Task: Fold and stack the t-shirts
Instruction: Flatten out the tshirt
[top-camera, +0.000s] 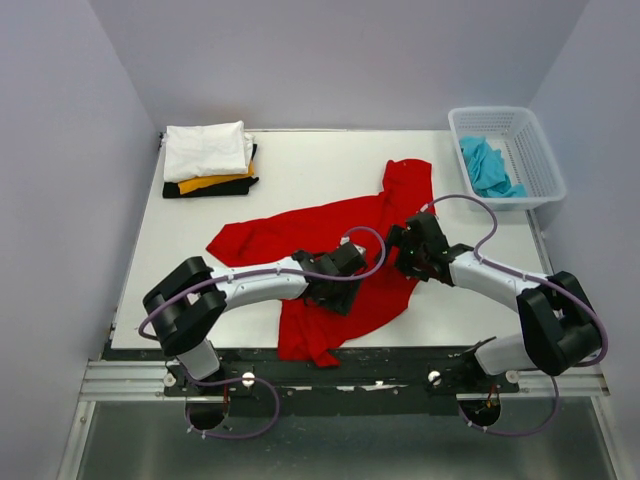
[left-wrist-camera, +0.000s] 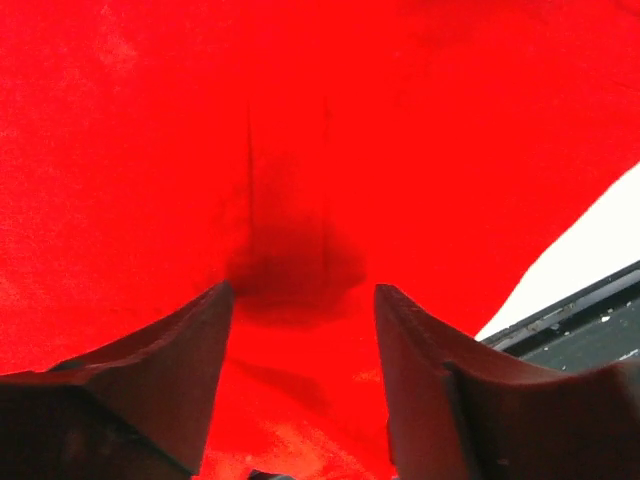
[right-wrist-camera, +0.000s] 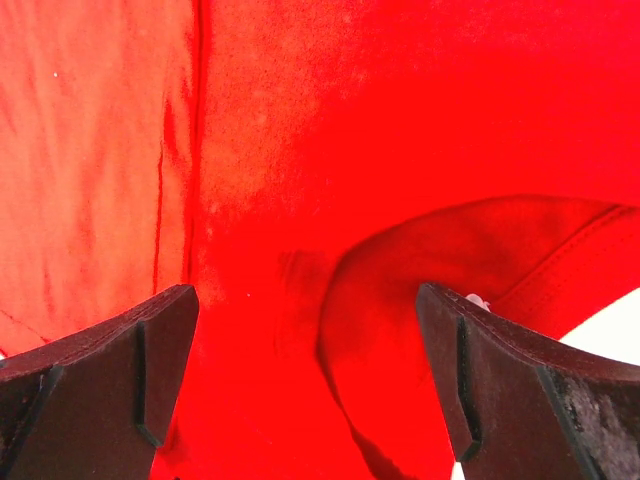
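A: Where are we finding the red t-shirt (top-camera: 345, 225)?

B: We are seeing it lying unfolded and rumpled across the middle of the table (top-camera: 300, 165). One part is stretching left, another is reaching toward the far right, and its near end is running up to the table's near edge.

A: And the left gripper (top-camera: 338, 278)?

B: It is hovering low over the shirt's middle. From the left wrist we are looking at its fingers (left-wrist-camera: 170, 380) standing well apart, with only red cloth and a dark shadow showing between them. They are gripping nothing. Whether the tips are touching the fabric, we cannot tell.

A: What are we making of the right gripper (top-camera: 412, 248)?

B: It is sitting just right of the left one, over the shirt's right side. Its fingers (right-wrist-camera: 510, 380) are spread wide too and are clasping nothing. A curved, seamed edge of the shirt is lying between them, nearer the right finger.

A: And the other tees?

B: They are resting well apart from both arms. At the far left corner we are noting a folded pile, with a white t-shirt (top-camera: 205, 150) on top, a yellow-orange t-shirt (top-camera: 212, 182) under it and a black t-shirt (top-camera: 225, 189) at the bottom. At the far right a turquoise t-shirt (top-camera: 487, 168) is lying bunched inside the white basket (top-camera: 540, 150), which is sitting at the table's right edge.
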